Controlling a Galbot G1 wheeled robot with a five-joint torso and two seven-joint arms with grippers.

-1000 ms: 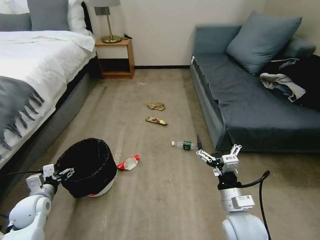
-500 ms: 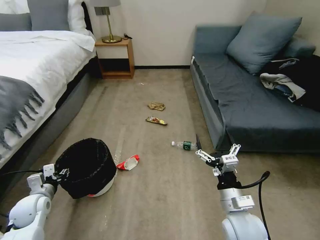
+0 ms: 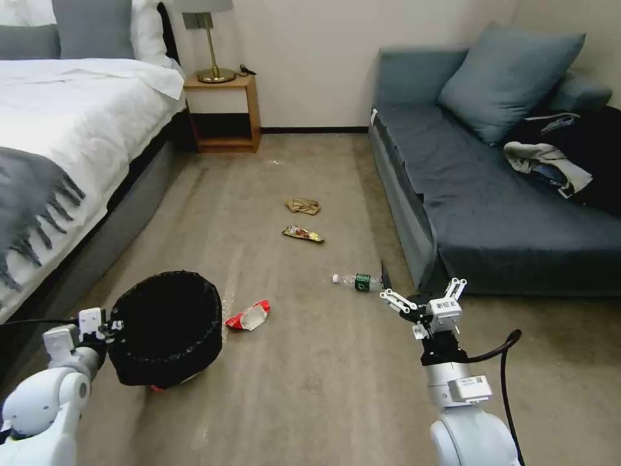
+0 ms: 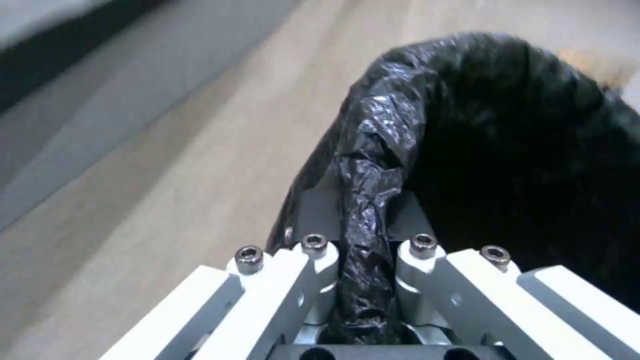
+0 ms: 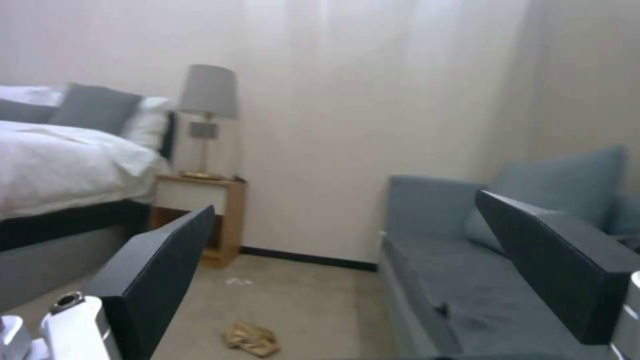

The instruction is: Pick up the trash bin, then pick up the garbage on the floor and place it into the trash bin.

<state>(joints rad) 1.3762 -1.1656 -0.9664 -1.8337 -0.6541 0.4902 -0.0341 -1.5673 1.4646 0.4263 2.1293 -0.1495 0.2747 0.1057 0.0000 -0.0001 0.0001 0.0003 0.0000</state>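
A: Right at the left gripper [image 4: 363, 280], the trash bin [image 3: 165, 327] hangs by its rim: the fingers [image 4: 313, 260] are pinched tight on the fold of black liner. Compared with a second ago the bin has tipped toward the camera, its white side has dropped from sight, and only a sliver of red base shows beneath.

B: So it looks lifted off the carpet, which would finish the first step. And the right gripper [image 3: 420, 299]?

A: Spread wide, holding nothing, hovering above the floor. The clear bottle [image 3: 354, 281] lies just ahead of it and slightly inward. The red-and-white packet [image 3: 248, 316] sits just beside the bin, on the side away from the left gripper.

B: Room to move?

A: The sofa [image 3: 414, 246] edge is close on the right gripper's outer side; the bed [image 3: 97, 233] frame flanks the left gripper. Open carpet lies between, with the gold wrapper [image 3: 303, 233] and tan paper [image 3: 303, 206] well ahead.
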